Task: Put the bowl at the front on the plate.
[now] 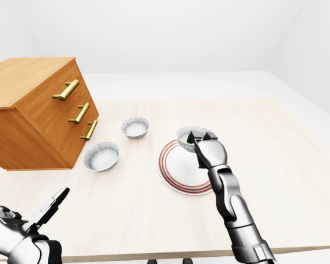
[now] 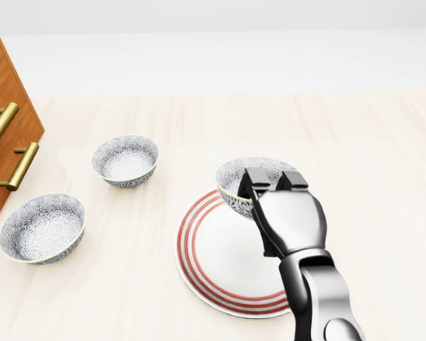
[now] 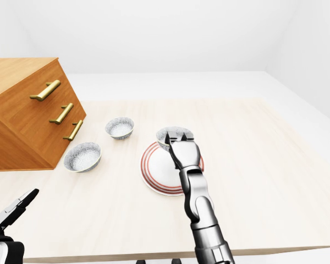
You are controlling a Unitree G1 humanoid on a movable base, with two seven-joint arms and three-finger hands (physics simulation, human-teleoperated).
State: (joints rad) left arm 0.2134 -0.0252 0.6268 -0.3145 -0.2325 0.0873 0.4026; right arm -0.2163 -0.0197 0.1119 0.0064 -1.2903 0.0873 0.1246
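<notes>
1. We see the right hand (image 2: 285, 209) clamped on the bowl (image 2: 238, 177), its dark fingers pinching the rim on the side nearest the plate's centre.
2. In the head view the bowl sits over the top edge of the red-ringed plate (image 2: 211, 273). We cannot tell whether it touches the plate or hangs just above it.
3. A second bowl (image 2: 125, 160) lies up and left of the plate, and a third bowl (image 2: 42, 227) further left, both apart from the plate.
4. The wooden chest (image 1: 38, 113) stands beyond them, well left of the plate.
5. In the left-eye view the left hand (image 1: 22, 234) is far below and left of the plate, its fingers spread apart and holding nothing.
</notes>
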